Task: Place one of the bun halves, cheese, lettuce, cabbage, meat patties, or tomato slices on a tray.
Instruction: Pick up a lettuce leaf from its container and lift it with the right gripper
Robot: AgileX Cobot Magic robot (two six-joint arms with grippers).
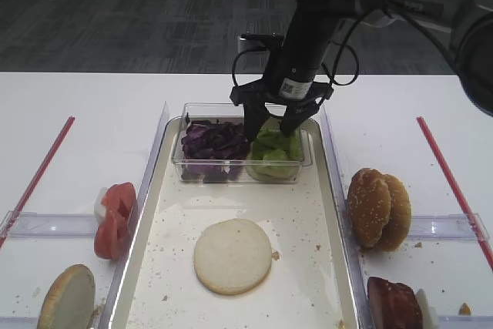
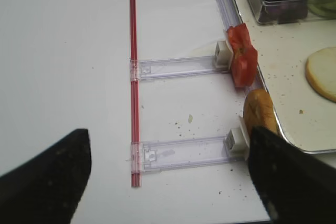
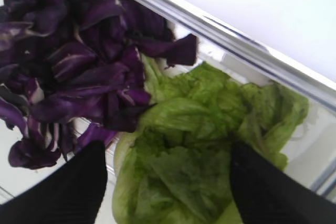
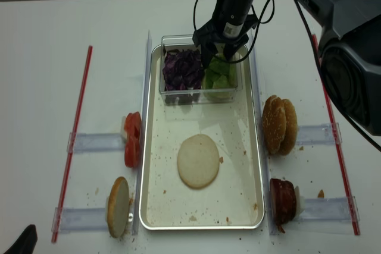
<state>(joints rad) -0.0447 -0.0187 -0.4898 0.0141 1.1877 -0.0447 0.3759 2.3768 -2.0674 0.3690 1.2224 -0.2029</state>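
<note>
My right gripper [image 1: 271, 130] reaches down into a clear tub [image 1: 231, 171] at the far end of the tray [image 1: 300, 221]. Its jaws are open and straddle the green lettuce [image 3: 210, 145]; the left finger [image 3: 68, 192] stands a little apart from the leaf. Purple cabbage [image 3: 79, 61] fills the tub's left half. One pale bun half [image 1: 233, 256] lies flat on the tray. My left gripper [image 2: 168, 135] hangs open over the bare table on the left, holding nothing. No cheese is in view.
Left of the tray, clear racks hold tomato slices [image 1: 114, 217] and a bun half [image 1: 68, 298]. Right racks hold sesame bun halves [image 1: 377, 207] and meat patties [image 1: 393, 302]. Red strips [image 2: 134, 77] run along both outer sides.
</note>
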